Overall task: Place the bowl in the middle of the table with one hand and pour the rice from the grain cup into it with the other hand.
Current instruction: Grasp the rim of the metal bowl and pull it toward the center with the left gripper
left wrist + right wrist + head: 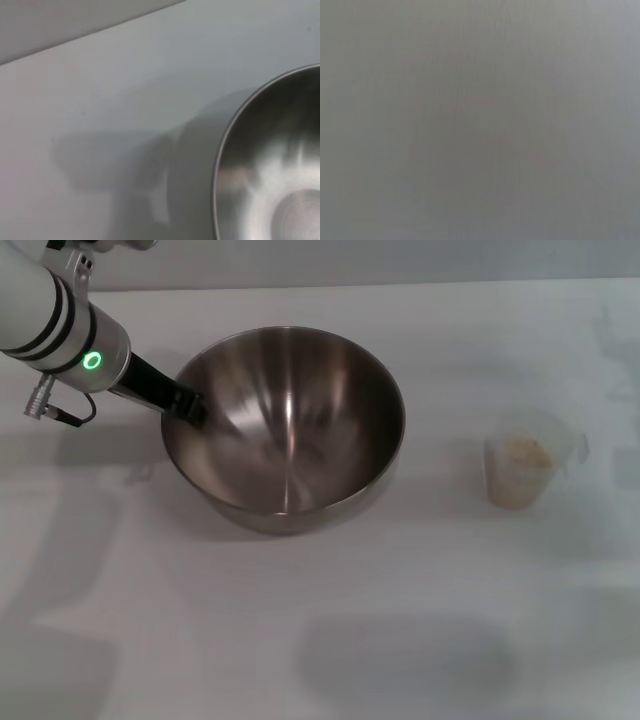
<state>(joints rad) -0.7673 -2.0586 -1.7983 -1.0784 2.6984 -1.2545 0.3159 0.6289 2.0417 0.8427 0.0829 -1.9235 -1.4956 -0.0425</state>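
Note:
The steel bowl (285, 425) stands on the white table (400, 640), a little left of the middle. My left gripper (187, 406) reaches in from the upper left, and its dark fingers are closing on the bowl's left rim. The left wrist view shows part of the bowl's rim and inside (270, 165). The clear grain cup (522, 472) stands upright to the right of the bowl, apart from it, with pale rice (527, 453) inside. My right gripper is out of view; its wrist view shows only a plain grey surface.
The left arm (50, 315) with a green ring light hangs over the table's upper left. The table's far edge runs along the top of the head view.

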